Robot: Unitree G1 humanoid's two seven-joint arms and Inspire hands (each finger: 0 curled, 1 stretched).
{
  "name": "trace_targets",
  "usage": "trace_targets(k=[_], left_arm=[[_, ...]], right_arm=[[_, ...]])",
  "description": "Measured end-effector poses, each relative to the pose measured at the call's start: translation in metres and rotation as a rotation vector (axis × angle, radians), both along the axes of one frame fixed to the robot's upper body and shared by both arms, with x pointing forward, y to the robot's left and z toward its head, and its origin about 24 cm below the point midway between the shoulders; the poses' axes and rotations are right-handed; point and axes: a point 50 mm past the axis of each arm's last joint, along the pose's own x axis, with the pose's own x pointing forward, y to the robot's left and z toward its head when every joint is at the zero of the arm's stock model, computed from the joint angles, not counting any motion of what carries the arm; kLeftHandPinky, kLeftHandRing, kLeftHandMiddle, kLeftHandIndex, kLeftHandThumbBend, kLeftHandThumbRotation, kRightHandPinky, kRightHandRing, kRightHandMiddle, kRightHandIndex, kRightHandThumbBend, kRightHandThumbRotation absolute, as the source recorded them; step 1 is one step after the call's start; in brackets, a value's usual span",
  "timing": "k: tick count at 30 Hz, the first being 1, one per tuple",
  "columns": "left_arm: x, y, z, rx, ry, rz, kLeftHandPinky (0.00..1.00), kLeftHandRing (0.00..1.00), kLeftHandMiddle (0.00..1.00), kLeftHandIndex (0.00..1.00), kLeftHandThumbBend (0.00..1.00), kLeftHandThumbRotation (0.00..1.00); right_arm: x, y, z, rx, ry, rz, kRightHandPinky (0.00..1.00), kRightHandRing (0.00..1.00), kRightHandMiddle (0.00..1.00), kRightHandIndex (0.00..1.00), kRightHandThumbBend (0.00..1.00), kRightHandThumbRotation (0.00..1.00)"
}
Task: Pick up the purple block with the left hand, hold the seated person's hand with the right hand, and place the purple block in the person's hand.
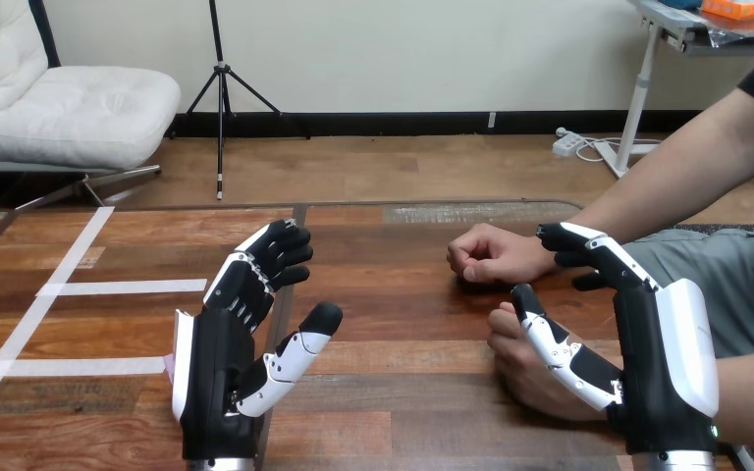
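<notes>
At the far left, a sliver of the purple block [169, 367] peeks out from behind the outer edge of my left hand [218, 365]. It seems to lie on the table [403, 324], though most of it is hidden from me. My left hand stands upright above the table with its fingers spread and loosely bent and its thumb held wide, gripping nothing.

As I judge it, the block comes first. I should turn my left wrist outward so the palm faces the block. Then I lower the hand until thumb and fingers straddle it, and close only once it sits squarely between them. A grab from the side would likely knock it away.

Further right, the person's farther hand [491, 255] rests on the table as a loose fist. The person's nearer hand [525, 378] lies under the thumb of my right hand [663, 363]. My right hand is spread, with its fingers reaching past the farther wrist. The thumb hovers well above the nearer hand without curling round it, so I would not call that a hold yet. I should close there gently and leave the person's palm free to turn upward for the block.
</notes>
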Motion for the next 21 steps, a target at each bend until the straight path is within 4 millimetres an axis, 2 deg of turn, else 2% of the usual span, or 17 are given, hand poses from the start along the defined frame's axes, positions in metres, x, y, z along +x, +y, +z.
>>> trace_targets(k=[21], left_arm=[[-0.0002,0.0000,-0.0004,0.001,0.003,0.005,0.70,0.75,0.76,0.76,0.80,0.48]], right_arm=[[-0.0002,0.0000,-0.0002,0.000,0.001,0.000,0.63,0.72,0.75,0.73,0.42,0.38]])
